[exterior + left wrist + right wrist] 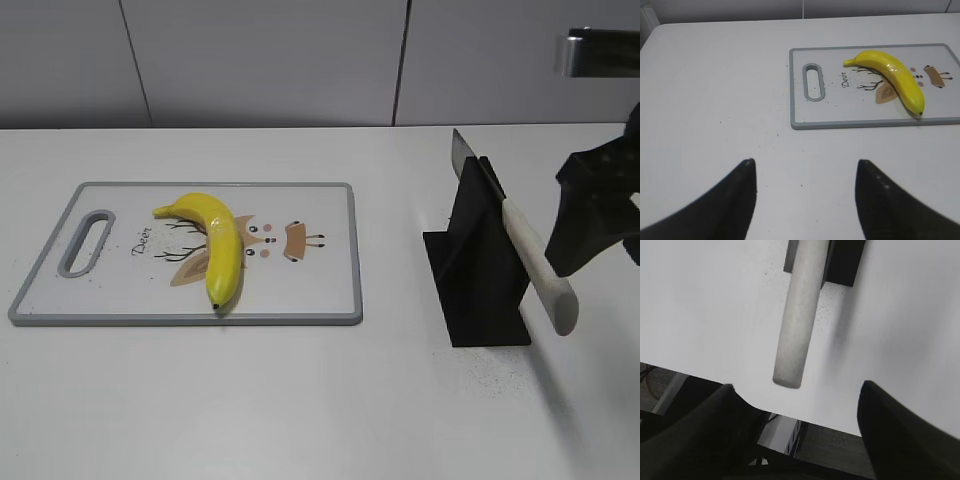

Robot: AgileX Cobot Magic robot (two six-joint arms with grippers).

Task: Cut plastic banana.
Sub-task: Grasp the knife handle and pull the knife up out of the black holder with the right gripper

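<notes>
The yellow plastic banana (215, 243) lies on a white cutting board (320, 290) with a deer drawing; it also shows in the left wrist view (895, 77) on the board (840, 110). A knife with a pale handle (535, 265) leans in a black stand (478, 270). In the right wrist view the handle (797, 315) points toward my open right gripper (797, 395), which is just short of its end. In the exterior view the right gripper (590, 215) hangs right of the handle. My left gripper (805, 167) is open and empty, over bare table short of the board.
The white table (300, 400) carries only the board and knife stand. The table's front edge shows in the right wrist view (815, 420), just under the right gripper. A grey wall stands behind the table.
</notes>
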